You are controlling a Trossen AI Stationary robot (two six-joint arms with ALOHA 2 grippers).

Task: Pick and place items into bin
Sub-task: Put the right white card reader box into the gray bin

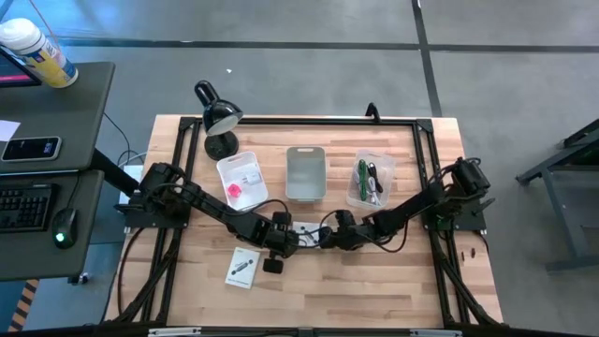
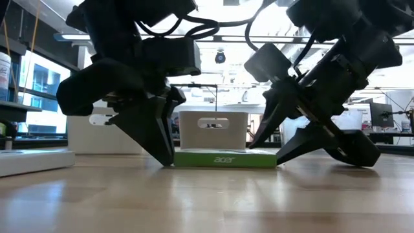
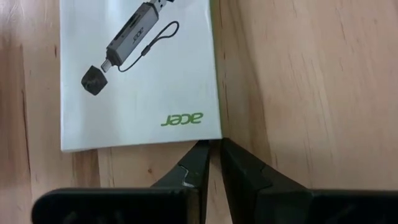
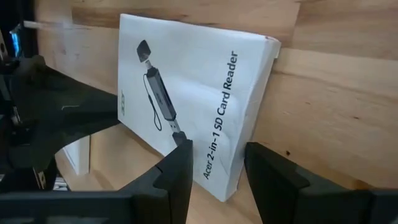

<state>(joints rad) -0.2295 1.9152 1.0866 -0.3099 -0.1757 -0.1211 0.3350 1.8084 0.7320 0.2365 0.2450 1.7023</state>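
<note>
Here the white flat packet [image 2: 224, 158] lay flat on the wooden table [image 1: 374, 281], mid-table between the two grippers. The left gripper [image 3: 211, 148] stood at one edge of it, fingers nearly together and empty. The right gripper [image 4: 217, 152] straddled the opposite end, jaws apart, without clamping it
</note>
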